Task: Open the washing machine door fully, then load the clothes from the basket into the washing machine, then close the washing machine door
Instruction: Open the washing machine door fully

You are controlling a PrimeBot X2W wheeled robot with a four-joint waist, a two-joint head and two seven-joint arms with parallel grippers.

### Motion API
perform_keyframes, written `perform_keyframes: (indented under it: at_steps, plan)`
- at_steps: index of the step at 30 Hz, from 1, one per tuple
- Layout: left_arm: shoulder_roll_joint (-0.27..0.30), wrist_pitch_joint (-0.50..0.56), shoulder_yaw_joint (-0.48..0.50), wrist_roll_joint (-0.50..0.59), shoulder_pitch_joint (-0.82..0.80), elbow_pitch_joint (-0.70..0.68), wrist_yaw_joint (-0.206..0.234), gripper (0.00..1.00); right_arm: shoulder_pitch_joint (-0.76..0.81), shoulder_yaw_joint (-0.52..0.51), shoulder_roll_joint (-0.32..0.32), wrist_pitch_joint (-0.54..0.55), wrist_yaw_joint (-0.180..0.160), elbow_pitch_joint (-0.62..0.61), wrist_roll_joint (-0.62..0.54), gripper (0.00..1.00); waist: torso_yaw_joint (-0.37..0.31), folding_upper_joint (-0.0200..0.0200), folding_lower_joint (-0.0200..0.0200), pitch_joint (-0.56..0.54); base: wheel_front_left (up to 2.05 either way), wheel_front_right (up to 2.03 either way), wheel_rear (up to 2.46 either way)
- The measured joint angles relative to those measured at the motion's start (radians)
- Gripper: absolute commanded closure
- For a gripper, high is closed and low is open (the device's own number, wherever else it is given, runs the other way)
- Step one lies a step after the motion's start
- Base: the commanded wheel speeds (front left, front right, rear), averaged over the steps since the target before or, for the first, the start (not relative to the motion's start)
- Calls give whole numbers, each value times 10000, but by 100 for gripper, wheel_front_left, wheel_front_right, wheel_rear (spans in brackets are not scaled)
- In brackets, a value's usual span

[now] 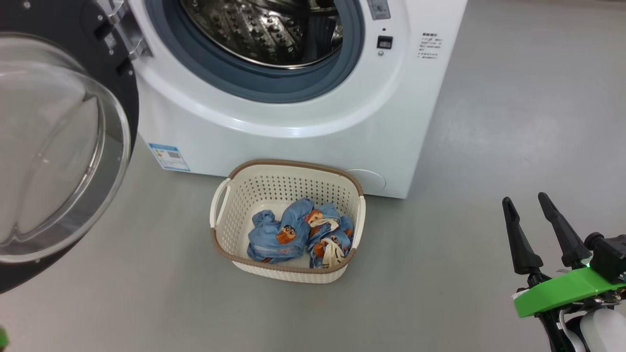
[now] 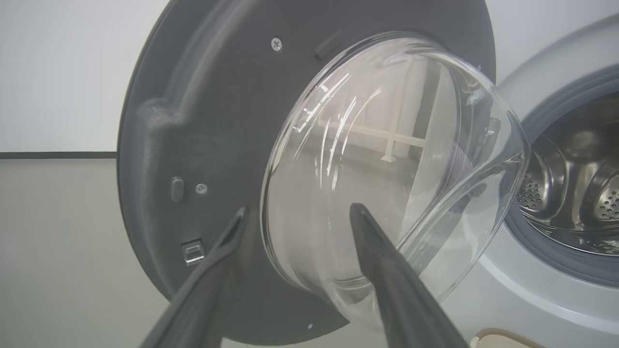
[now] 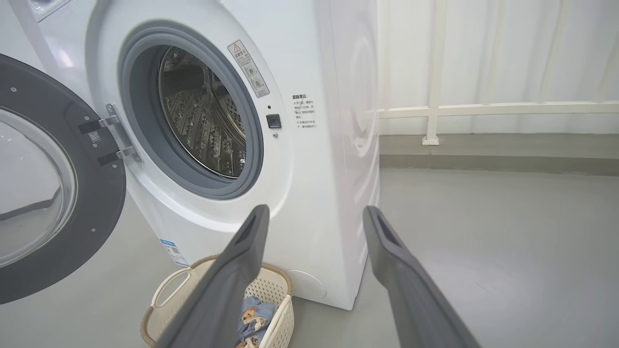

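Both grippers have their jaws spread wide with nothing between the fingers. The left gripper point(image 2: 298, 212) hangs close before the inner face of the door point(image 2: 193, 121), out to the left of the washing machine point(image 1: 313, 137). The right gripper point(image 1: 524, 199) sits low, well off the machine's right front corner. The machine's mouth is uncovered and its steel drum point(image 1: 264, 29) looks empty as far as can be seen. The door stands wide open on hinges point(image 3: 113, 137) at the machine's left edge, with its bulging glass on the inner face. So the opening step looks done and loading is next. The basket point(image 1: 298, 165) sits on the floor just in front of the machine's lower panel, directly below the mouth. The clothes point(image 1: 298, 234) lie bunched in the half of the basket farther from the machine, and the heap's long axis runs roughly parallel to the machine's front. From the right gripper the heap lies leftward, toward the machine and lower down. That arm seems better placed to reach, though its fingers don't yet point that way. The head view lays out the whole heap, whereas in the right wrist view a finger crosses most of it. The left wrist view gives the door's latch side up close.
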Motion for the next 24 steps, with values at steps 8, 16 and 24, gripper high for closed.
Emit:
perform_keyframes:
  at_steps: [8,16,24]
  plan:
    - [-205,0,-1354,-614,666,-907,-2,0,10,4,46,0,0,-15,4,0,-370,0,1,-132,0,0,0]
    - [-596,0,-2464,-719,1288,-1827,-13,0,264,-25,104,0,0,-17,4,0,-889,0,0,-216,0,0,0]
    - [-838,0,-3344,-918,1419,-2353,-13,0,258,-35,104,0,0,-27,4,0,-1590,0,0,-197,0,0,0]
